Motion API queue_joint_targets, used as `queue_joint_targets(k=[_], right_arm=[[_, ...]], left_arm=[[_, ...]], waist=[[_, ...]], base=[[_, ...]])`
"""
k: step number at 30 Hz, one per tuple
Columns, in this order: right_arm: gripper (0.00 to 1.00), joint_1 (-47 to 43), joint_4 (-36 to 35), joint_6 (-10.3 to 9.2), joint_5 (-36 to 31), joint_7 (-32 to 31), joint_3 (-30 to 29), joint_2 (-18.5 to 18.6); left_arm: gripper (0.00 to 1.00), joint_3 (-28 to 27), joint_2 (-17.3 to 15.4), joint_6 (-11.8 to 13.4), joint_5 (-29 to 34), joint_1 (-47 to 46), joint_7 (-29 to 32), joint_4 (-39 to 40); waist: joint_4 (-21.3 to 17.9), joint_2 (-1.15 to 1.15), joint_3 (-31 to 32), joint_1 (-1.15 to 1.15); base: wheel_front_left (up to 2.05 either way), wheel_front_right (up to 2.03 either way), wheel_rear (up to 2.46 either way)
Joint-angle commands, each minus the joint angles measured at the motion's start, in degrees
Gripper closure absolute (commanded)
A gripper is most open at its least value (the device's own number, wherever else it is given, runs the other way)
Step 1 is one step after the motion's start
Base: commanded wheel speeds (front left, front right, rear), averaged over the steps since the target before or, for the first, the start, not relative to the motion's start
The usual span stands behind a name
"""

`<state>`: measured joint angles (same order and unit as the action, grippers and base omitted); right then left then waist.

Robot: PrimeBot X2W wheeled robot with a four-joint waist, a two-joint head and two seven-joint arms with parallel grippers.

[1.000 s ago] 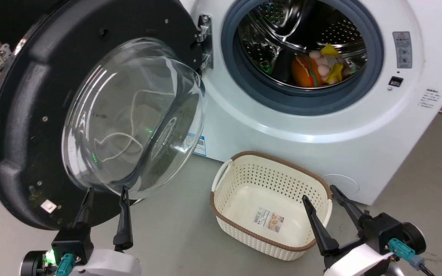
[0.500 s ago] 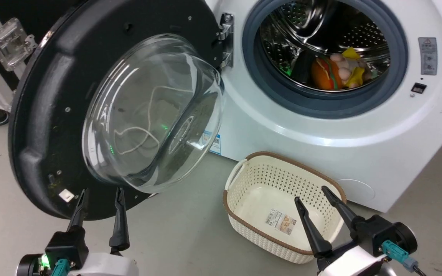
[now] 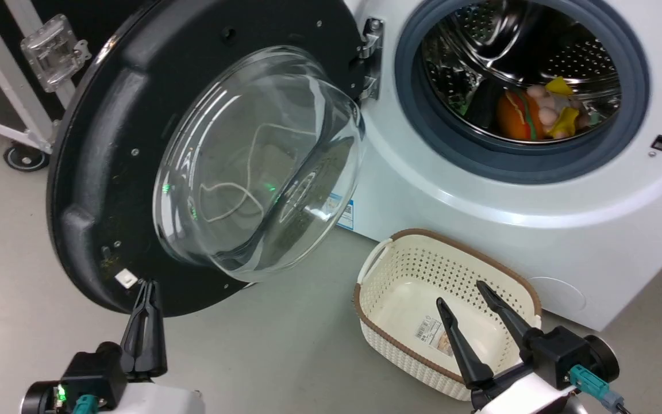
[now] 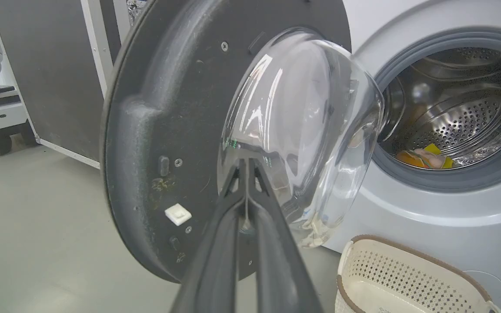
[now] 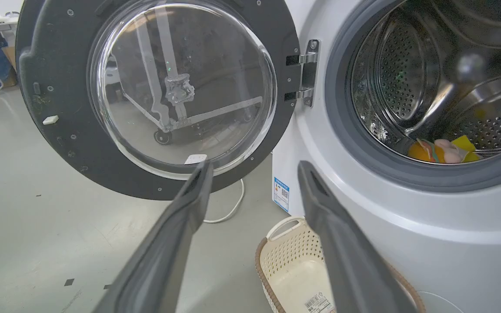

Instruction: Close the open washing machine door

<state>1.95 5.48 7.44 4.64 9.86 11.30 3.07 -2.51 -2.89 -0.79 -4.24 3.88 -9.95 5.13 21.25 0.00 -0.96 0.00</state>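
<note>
Glossy clear glass door [image 3: 250, 167], shiny perforated steel drum [image 3: 538, 40], matt plastic basket [image 3: 515, 282]

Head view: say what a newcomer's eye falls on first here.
The washing machine door dominates the left, swung wide open with its bulging glass bowl facing out. To its right gapes the steel drum of the washing machine, with bright orange and yellow toys lying inside. Below it, a cream basket sits on the floor against the machine's front.
</note>
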Motion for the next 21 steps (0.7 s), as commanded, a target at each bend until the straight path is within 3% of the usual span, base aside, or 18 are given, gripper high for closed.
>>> queue_joint_targets(k=[1, 9, 13, 17, 21], right_arm=[[0.0, 0.52, 0.26, 0.03, 0.54, 0.76, 0.16, -0.11], [0.0, -0.43, -0.19, 0.03, 0.33, 1.72, -0.64, -0.13], [0.0, -0.9, -0.6, 0.04, 0.29, 2.2, -1.54, -0.14], [0.0, -1.5, -1.4, 0.04, 0.22, 2.68, -2.42, -0.15], [0.0, -1.51, -1.74, 0.04, -0.21, 3.15, -2.47, -0.16]], left_arm=[[1.0, -0.42, 0.01, -0.43, -0.54, 0.58, -0.67, 0.6], [1.0, -5.86, -0.58, -2.83, -5.82, -2.31, -1.63, 4.52], [1.0, -8.35, -4.31, -4.38, -10.22, -6.41, -1.87, 2.23], [1.0, -12.85, -8.04, -5.03, -20.04, -13.92, 1.7, -1.8], [1.0, -18.25, -11.4, -4.8, -31.98, -21.4, 9.98, -9.13]], waist=[[0.56, 0.0, -0.1, 0.0], [2.68, 0.0, -1.22, 0.0], [3.62, 0.0, -2.18, 0.0], [4.54, 0.0, -3.3, 0.0], [4.29, 0.0, -4.83, 0.0]], base=[[0.0, 0.0, 0.0], [0.0, 0.0, 0.0], [0.0, 0.0, 0.0], [0.0, 0.0, 0.0], [0.0, 0.0, 0.0]])
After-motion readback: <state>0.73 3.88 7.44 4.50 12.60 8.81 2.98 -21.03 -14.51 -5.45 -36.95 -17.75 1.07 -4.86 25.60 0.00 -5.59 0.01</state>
